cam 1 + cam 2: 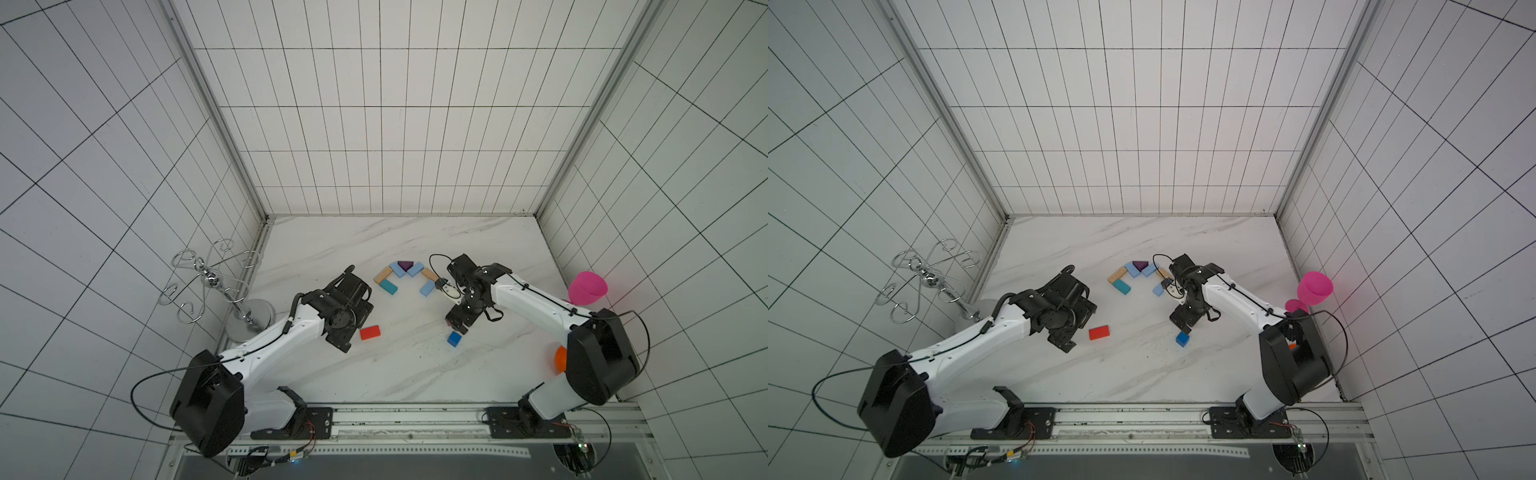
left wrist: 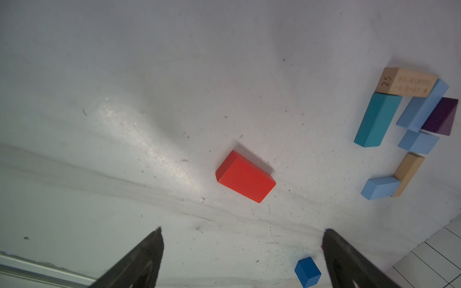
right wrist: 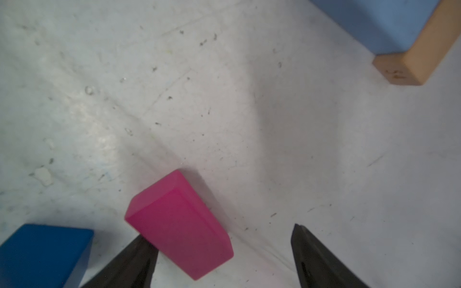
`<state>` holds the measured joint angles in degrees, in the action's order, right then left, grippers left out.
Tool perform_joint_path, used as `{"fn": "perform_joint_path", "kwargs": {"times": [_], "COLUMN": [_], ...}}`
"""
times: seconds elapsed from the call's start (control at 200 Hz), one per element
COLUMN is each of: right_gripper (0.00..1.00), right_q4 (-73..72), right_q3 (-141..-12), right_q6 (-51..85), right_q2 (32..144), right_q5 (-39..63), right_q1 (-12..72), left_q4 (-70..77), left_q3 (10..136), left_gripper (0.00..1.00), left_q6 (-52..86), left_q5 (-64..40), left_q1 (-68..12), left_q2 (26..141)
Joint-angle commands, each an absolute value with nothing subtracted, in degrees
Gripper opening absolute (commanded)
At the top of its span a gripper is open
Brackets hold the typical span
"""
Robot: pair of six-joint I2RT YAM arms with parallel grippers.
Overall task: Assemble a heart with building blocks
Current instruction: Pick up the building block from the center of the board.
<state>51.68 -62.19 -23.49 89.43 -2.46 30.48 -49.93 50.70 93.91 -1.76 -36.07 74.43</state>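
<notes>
Left tool (image 2: 243,229) and right tool (image 3: 220,230), jaws wide apart; "25" on tan wood brick (image 2: 406,82).

Bare table (image 1: 415,365) being left open btwn red brick (image 1: 370,332) & blue cube (image 1: 454,339), L edge being blocked by wire rack (image 1: 212,279), R edge by pink goblet (image 1: 588,289).

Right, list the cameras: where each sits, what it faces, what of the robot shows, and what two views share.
Top views: high above the base rail, looking steeply down at the table; the left arm and right arm show whole.
Left wrist: on the left arm, looking down at the red brick; only the tips of the left gripper show.
Right wrist: low over the table, facing the pink brick; only the tips of the right gripper show.
Shared: both wrist views catch the blue cube.
</notes>
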Motion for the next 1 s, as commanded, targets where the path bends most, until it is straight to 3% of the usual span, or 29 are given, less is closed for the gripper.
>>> {"fn": "perform_joint_path", "kwargs": {"times": [0.0, 0.115, 0.27, 0.795, 0.999], "right_gripper": [0.95, 0.94, 0.93, 0.86, 0.78], "right_q4": [53.1, 49.1, 32.9, 29.7, 34.3], "right_q3": [-62.4, -61.0, -53.7, -55.2, -58.4], "right_q6": [-40.0, -42.1, -45.7, -47.0, -46.3], "right_q2": [89.7, 90.9, 89.6, 96.9, 100.5], "right_q5": [-2.8, -5.8, -10.2, -3.8, -0.5], "right_q1": [31.4, 31.7, 31.4, 27.9, 27.4], "left_q4": [-50.2, -47.9, -46.0, -40.8, -39.3], "left_q3": [51.5, 49.9, 49.4, 50.8, 51.9], "left_gripper": [0.98, 0.98, 0.98, 0.97, 0.94], "left_q6": [104.8, 106.9, 107.8, 110.1, 110.4], "left_q5": [0.0, 0.0, -0.2, -0.9, -1.2], "left_q1": [-38.1, -38.8, -38.9, -39.6, -39.5], "left_q2": [77.2, 79.3, 81.7, 89.8, 92.6]}}
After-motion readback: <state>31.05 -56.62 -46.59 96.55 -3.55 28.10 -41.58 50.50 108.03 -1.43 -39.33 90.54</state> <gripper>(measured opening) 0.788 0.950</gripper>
